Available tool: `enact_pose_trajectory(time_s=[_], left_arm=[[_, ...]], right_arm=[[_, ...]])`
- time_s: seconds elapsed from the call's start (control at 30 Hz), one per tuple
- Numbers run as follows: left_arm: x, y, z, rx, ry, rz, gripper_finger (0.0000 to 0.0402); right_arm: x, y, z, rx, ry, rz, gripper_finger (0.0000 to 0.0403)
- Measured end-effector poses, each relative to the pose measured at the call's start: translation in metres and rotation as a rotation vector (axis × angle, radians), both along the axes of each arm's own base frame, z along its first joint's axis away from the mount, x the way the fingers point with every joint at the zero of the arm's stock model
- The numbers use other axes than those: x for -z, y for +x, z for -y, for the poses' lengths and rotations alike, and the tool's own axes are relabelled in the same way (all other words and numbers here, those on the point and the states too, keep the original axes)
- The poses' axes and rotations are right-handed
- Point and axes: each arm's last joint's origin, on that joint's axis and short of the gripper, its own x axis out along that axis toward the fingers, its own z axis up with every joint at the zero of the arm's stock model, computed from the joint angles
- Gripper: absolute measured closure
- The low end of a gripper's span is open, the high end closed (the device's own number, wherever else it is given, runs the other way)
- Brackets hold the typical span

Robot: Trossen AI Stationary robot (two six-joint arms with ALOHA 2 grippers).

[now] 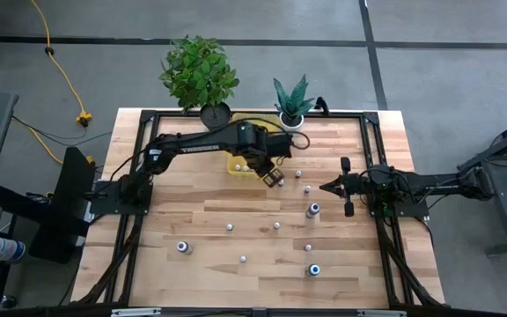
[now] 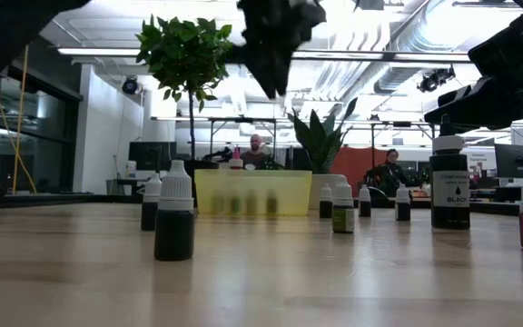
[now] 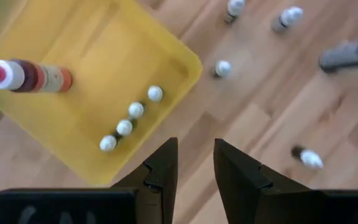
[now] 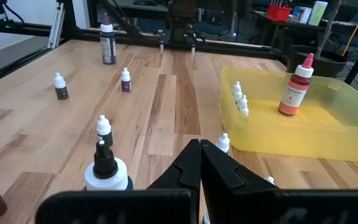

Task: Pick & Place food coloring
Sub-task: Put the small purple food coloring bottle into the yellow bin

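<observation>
Left gripper point(image 3: 194, 168) hovering off yellow bin's point(image 3: 92, 43) 4 o'clock corner, slightly parted, empty. Five bottles already in bin; loose food coloring point(image 1: 276, 225) scattered 5 o'clock across surface point(image 1: 209, 220). Right gripper point(image 4: 200, 163) pressed together, parked at 3 o'clock edge.

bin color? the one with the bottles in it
Yellow bin, translucent plastic. Clearest in the left wrist view.
</observation>
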Motion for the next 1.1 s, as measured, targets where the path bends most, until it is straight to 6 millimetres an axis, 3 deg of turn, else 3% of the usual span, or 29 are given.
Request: enact_pose_trajectory(time_s=[0.2,0.43,0.57,0.93,1.1], left_arm=[[-0.018,-0.023,0.023,0.071,0.005,-0.074,0.0305],[-0.024,-0.039,0.050,0.083,-0.007,-0.073,0.0305],[-0.009,-0.052,0.065,0.094,-0.011,-0.107,0.0305],[0.044,-0.115,0.101,0.168,-0.075,-0.120,0.0305],[0.068,-0.122,0.114,0.191,-0.075,-0.139,0.0305]], right_arm=[[0.000,0.000,0.000,0.000,0.000,0.000,0.0402],[0.000,0.000,0.000,0.000,0.000,0.000,0.0402],[0.000,0.000,0.000,0.000,0.000,0.000,0.0402],[0.000,0.000,0.000,0.000,0.000,0.000,0.0402],[0.000,0.000,0.000,0.000,0.000,0.000,0.0402]])
